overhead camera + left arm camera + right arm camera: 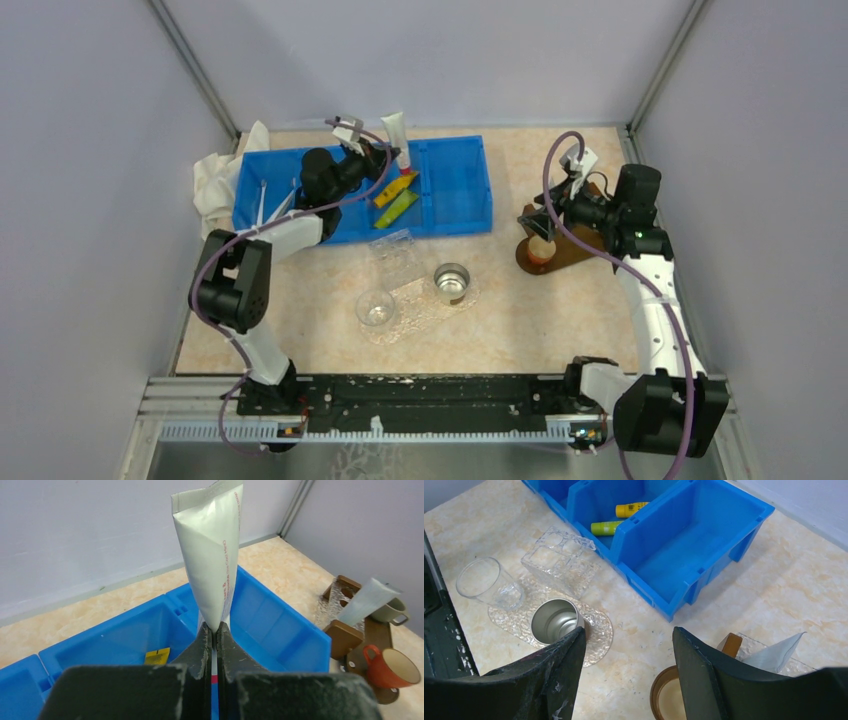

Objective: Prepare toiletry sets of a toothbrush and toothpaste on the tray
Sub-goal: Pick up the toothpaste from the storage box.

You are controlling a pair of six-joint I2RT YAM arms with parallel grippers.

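Lifting a toothpaste out of the bin looks like the step in hand. At the far left a white cloth [213, 180] lies crumpled against the blue bin [455, 190]. In the bin's left compartment rest the toothbrushes [262, 203], thin white sticks, untouched.

Just right of them the left pincer [213, 632] is clenched on the white toothpaste [212, 555]. It grips the tube low, near the cap end, so the flat crimped end stands upright above the bin, clear of the walls. Below it, in the middle compartment, lie a yellow tube [398, 186] and a green tube [397, 207], side by side.

Near of the bin sits a clear ribbed holder [392, 248]. Nearer again is the clear patterned tray [601, 630], carrying a glass cup [375, 308] on the left and a metal cup [451, 283] on the right. Both cups look empty.

The next move, as I judge it, calls for carrying the toothpaste near and slightly right to the tray. It should stay upright and be released only once it is low over a cup or the tray. A toothbrush must follow to complete a set.

On the right, the right pincer [629, 670] hangs released and holds nothing, above a brown mug rack [560, 250]. A pale tube [367, 600] leans there; what it rests in I cannot tell.
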